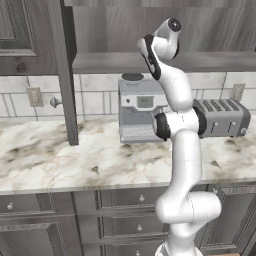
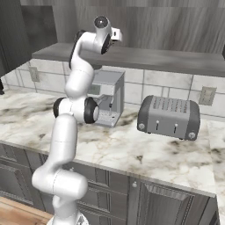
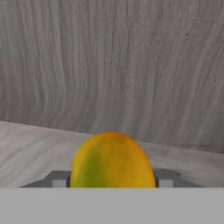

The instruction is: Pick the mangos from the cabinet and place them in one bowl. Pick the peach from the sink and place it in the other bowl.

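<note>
My hand (image 3: 112, 183) is closed on a mango (image 3: 112, 159), the yellow-orange one w/ a green patch on its left side; the fruit sits between my two dark fingertips (image 3: 59, 180), one showing at each flank of it, right at the bottom of the hand view. Under it runs the grey shelf (image 3: 30, 148) of the cabinet (image 3: 113, 61), and behind it the cabinet's wood-grain back wall rises close. From the base views my arm (image 1: 180, 150) reaches up & in toward that shelf (image 2: 176, 59), wrist at cabinet height; the hand itself is prob. tucked past the wrist there, I can't make it out clearly. The tall plank door (image 1: 65, 70) hangs open at the left in the left base view. Below the shelf, on the marble counter (image 1: 60, 160), a grey coffee machine (image 1: 137, 107) stands against the tiled wall, partly behind my arm, and a grey toaster (image 2: 169, 116) sits just to its right, apart from it. Panelled drawers w/ knobs (image 1: 120, 200) run under the counter's edge.
</note>
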